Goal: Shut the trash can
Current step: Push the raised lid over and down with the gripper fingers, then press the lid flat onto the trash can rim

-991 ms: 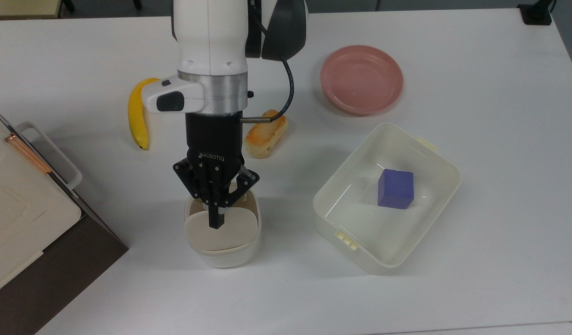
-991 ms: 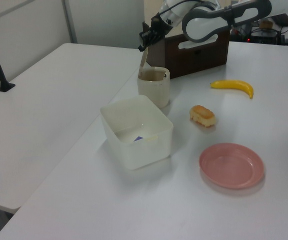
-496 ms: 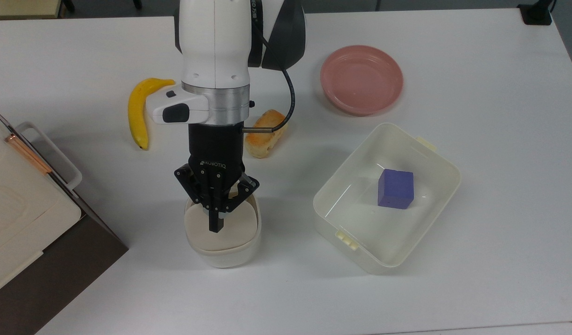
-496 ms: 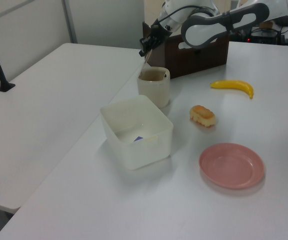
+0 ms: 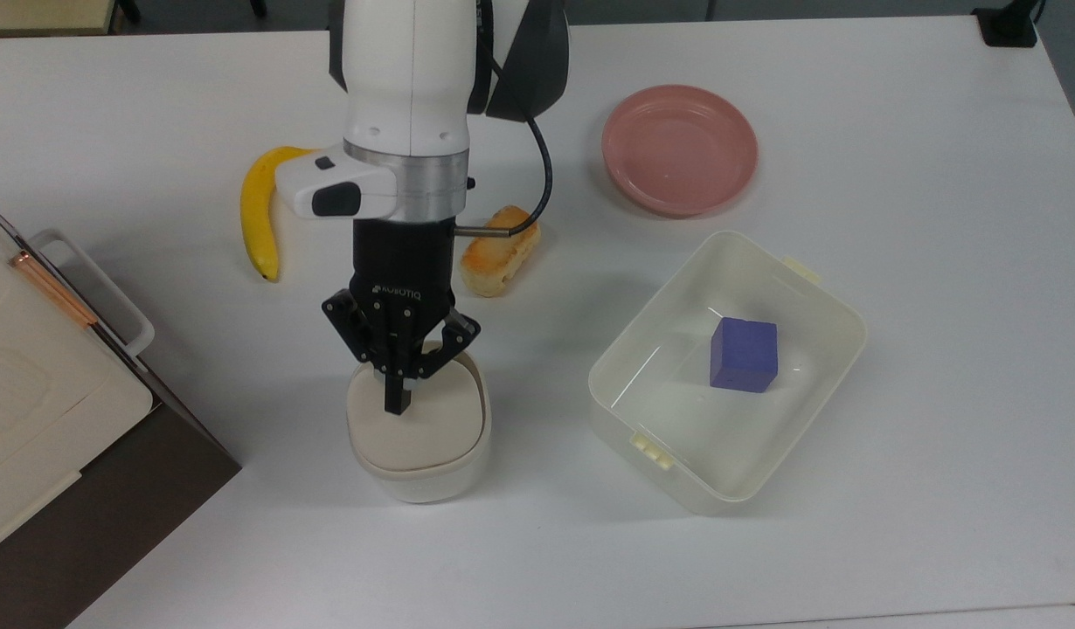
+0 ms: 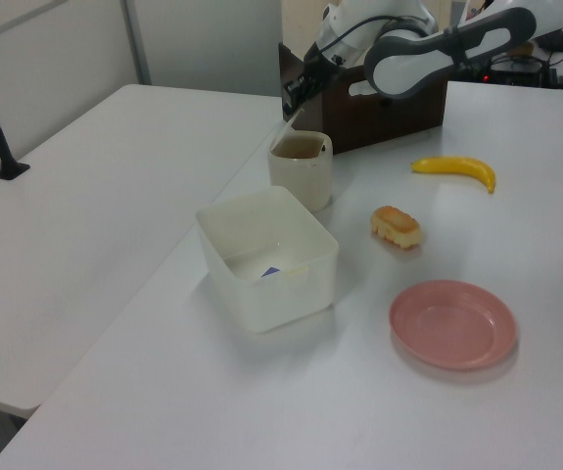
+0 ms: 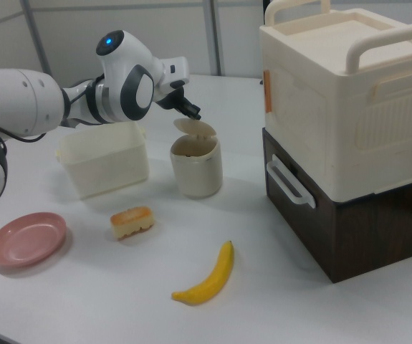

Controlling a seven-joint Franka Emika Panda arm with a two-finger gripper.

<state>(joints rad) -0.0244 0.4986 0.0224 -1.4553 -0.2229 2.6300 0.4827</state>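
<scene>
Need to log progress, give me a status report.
Gripper shut, above the lid. Trash can lid part-open, tilted. Nothing in the way.

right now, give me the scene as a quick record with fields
tool: shut, above the lid
trash can: cream, upright on the table
lid: beige, partly raised, not yet closed
tub: translucent white, to the top view's right of the trash can
tub contents: purple block
also on table: banana, bread roll, pink plate
table: white
</scene>
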